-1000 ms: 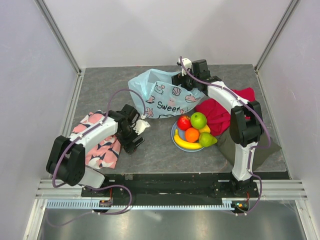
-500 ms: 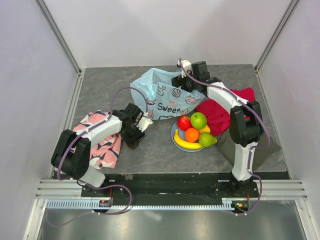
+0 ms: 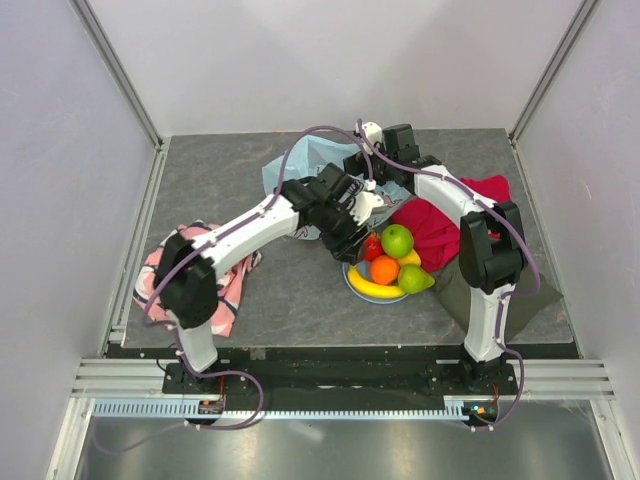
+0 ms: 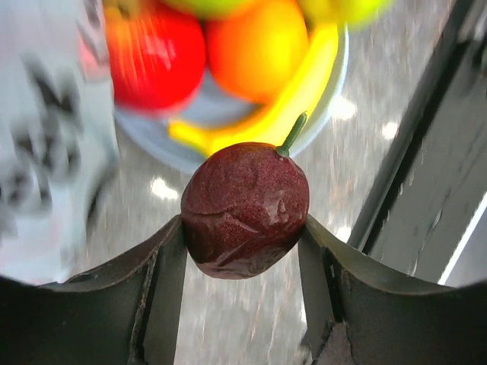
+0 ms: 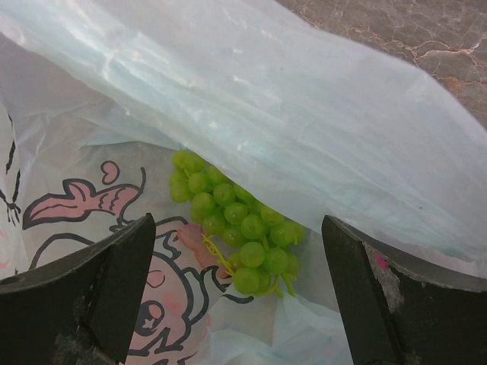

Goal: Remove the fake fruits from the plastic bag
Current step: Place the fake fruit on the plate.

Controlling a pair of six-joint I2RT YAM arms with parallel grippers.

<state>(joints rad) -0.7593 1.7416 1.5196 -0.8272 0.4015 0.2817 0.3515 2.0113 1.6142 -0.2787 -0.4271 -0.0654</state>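
Observation:
My left gripper (image 4: 245, 262) is shut on a dark purple plum (image 4: 245, 210) with a green stem and holds it just beside the light-blue plate (image 4: 152, 141); in the top view it (image 3: 352, 218) is at the plate's left rim. The plate (image 3: 352, 280) holds a red apple (image 3: 369, 245), green apple (image 3: 397, 240), orange (image 3: 384, 269), banana (image 3: 372, 288) and green pear (image 3: 416, 279). My right gripper (image 5: 237, 266) is open over the mouth of the pale-blue plastic bag (image 5: 289, 99), above a green grape bunch (image 5: 240, 224) inside. The bag (image 3: 310, 165) lies at the back centre.
A red cloth (image 3: 445, 222) and a dark cloth (image 3: 452, 290) lie right of the plate. A pink patterned cloth (image 3: 215, 300) lies at the front left. Metal frame rails run along the table's sides.
My left arm has swung from the front left across to the plate, carrying the plum. The right arm has stayed over the bag.

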